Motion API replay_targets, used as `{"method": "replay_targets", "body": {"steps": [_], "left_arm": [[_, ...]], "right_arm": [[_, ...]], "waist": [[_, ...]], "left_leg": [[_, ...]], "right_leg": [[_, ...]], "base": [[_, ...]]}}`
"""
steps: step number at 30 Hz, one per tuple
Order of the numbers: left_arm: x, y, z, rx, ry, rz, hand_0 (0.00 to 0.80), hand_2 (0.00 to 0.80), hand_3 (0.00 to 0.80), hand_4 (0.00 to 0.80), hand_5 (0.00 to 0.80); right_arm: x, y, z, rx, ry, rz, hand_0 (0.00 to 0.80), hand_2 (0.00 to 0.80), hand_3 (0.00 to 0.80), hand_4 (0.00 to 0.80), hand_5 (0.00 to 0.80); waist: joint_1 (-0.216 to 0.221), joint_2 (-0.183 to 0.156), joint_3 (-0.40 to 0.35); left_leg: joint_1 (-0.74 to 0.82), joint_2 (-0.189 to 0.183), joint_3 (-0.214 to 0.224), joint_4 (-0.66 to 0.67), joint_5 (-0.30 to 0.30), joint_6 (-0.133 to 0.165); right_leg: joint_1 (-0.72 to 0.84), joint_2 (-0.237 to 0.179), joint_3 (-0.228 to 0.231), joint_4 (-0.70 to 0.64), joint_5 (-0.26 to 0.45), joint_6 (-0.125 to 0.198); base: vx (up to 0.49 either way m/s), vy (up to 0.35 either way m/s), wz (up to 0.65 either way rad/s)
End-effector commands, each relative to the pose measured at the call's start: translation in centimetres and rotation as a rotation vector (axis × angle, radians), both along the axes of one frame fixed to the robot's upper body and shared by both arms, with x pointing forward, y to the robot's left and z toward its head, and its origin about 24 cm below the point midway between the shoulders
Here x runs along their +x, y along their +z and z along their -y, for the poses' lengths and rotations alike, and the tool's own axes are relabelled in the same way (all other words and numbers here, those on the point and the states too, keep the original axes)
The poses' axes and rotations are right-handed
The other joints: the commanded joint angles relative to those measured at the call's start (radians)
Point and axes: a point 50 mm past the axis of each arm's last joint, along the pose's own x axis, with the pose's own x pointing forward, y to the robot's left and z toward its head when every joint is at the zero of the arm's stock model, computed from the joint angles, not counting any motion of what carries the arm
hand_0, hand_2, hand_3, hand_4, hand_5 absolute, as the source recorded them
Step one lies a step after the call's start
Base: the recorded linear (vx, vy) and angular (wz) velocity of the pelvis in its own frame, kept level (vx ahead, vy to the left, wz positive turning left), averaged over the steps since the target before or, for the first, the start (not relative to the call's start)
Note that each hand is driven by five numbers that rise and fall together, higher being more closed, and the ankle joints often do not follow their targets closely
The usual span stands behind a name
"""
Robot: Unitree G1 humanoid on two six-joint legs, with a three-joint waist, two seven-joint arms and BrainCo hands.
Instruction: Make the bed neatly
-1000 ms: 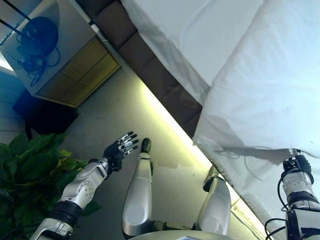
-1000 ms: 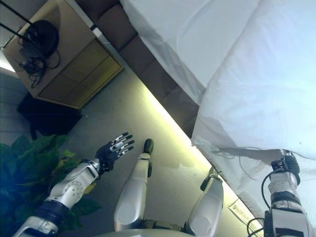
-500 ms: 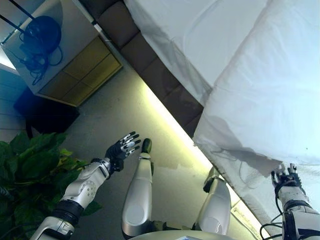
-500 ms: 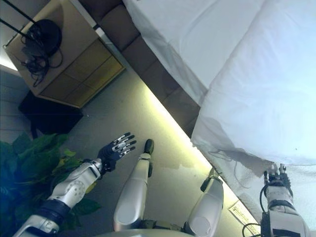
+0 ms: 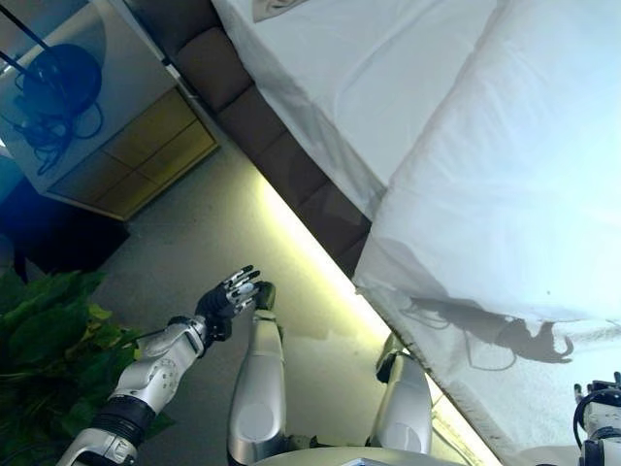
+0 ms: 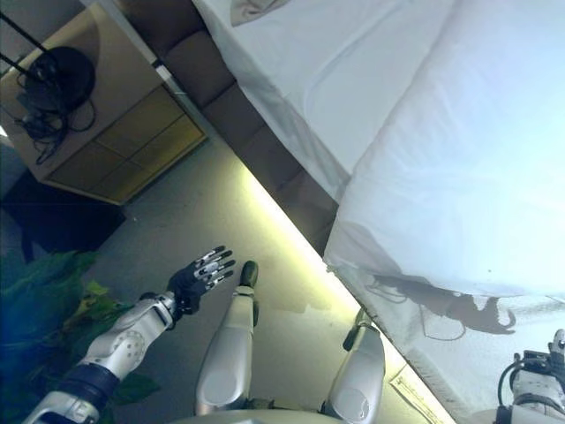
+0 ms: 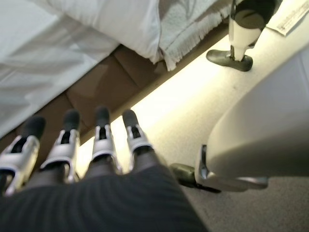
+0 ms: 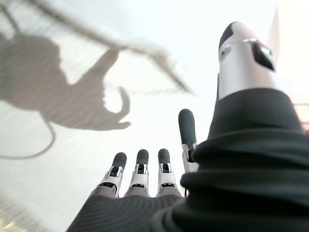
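Note:
A white duvet (image 5: 505, 194) lies over the near part of the bed, its edge hanging over the side. A white sheet (image 5: 359, 68) covers the part further back. My right hand (image 6: 534, 371) is at the bottom right corner, just off the duvet's hanging edge. In the right wrist view its fingers (image 8: 140, 176) are straight and hold nothing, with the white cover (image 8: 72, 58) past them. My left hand (image 5: 231, 293) is open above the floor, apart from the bed. Its fingers (image 7: 101, 140) point at the brown bed base (image 7: 101, 87).
The brown padded bed base (image 5: 262, 131) runs diagonally, with a lit strip (image 5: 301, 248) on the floor along it. A wooden bedside cabinet (image 5: 126, 146) with a black lamp base (image 5: 60, 73) and cables stands at the upper left. A green plant (image 5: 49, 340) is at the lower left.
My right hand has let go of the duvet's edge and moved towards the bottom right corner. The raised edge now hangs down flat. The camera has shifted a little.

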Motion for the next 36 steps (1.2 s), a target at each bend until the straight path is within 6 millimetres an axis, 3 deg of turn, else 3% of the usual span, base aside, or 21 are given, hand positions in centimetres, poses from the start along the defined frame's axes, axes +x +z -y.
{"method": "replay_targets", "body": {"steps": [1,4,11,15,19,33,34,36], "left_arm": [[0.4,0.7,-1.3,0.018,0.012,0.036,0.0,0.0,0.0,0.0,0.0],[0.4,0.6,-1.2,0.016,0.011,0.038,0.0,0.0,0.0,0.0,0.0],[0.7,0.7,-0.8,0.026,-0.013,0.047,0.0,0.0,0.0,0.0,0.0],[1.0,0.9,-0.3,0.032,-0.033,0.056,0.0,0.0,0.0,0.0,0.0],[1.3,1.1,0.2,0.026,-0.054,0.062,0.0,0.0,0.0,0.0,0.0],[1.1,1.4,0.5,0.018,-0.088,0.078,0.0,0.0,0.0,0.0,0.0],[1.0,1.4,0.5,0.015,-0.087,0.077,0.0,0.0,0.0,0.0,0.0],[0.8,1.3,0.4,0.01,-0.083,0.076,0.0,0.0,0.0,0.0,0.0]], "right_arm": [[-0.1,2.1,1.8,-0.064,-0.021,0.051,0.0,0.0,0.0,0.0,0.0],[0.4,2.6,2.0,-0.04,0.002,0.039,0.0,0.0,0.0,0.0,0.0],[0.2,0.9,0.7,0.092,-0.008,0.072,0.0,0.0,0.0,0.0,0.0],[0.9,1.4,0.8,0.076,0.002,0.118,0.0,0.0,0.0,0.0,0.0],[3.1,3.7,1.7,0.027,0.031,0.164,0.0,0.0,0.0,0.0,0.0],[4.9,8.1,3.7,-0.093,0.052,0.157,0.0,0.0,0.0,0.0,0.0],[5.0,8.3,3.8,-0.102,0.055,0.161,0.195,0.195,0.195,0.195,0.195],[5.3,8.8,3.9,-0.12,0.061,0.173,0.8,0.8,0.8,0.8,0.8]], "waist": [[-0.003,0.002,0.001],[0.005,0.01,0.002],[0.025,0.026,0.017],[0.027,0.037,0.025],[0.036,0.059,0.03],[0.054,0.103,0.034],[0.054,0.105,0.033],[0.053,0.109,0.035]], "left_leg": [[0.047,0.036,0.006,0.007,-0.031,0.026],[0.042,0.028,0.005,0.005,-0.027,0.028],[0.008,0.013,-0.004,0.037,-0.033,0.031],[-0.019,0.005,-0.004,0.053,-0.033,0.032],[-0.042,-0.002,0.001,0.055,-0.029,0.034],[-0.135,-0.029,-0.006,0.079,-0.012,0.036],[-0.139,-0.031,-0.005,0.079,-0.01,0.036],[-0.146,-0.033,-0.002,0.084,-0.009,0.036]], "right_leg": [[-0.03,-0.022,0.013,-0.082,0.188,0.019],[-0.035,-0.028,0.007,-0.08,0.188,0.017],[-0.06,-0.047,0.0,-0.057,0.186,0.014],[-0.083,-0.053,0.006,-0.056,0.193,0.013],[-0.103,-0.062,0.001,-0.064,0.196,0.016],[-0.182,-0.093,-0.005,-0.043,0.201,0.014],[-0.186,-0.095,-0.006,-0.042,0.202,0.013],[-0.194,-0.097,-0.005,-0.035,0.2,0.011]], "base": [[0.0,0.0,0.0],[0.0,0.0,0.0],[0.0,0.0,0.0],[-0.029,-0.012,0.05],[-0.01,-0.001,0.01],[-0.008,0.008,0.04],[-0.016,0.03,0.02],[-0.007,0.032,0.02]]}}
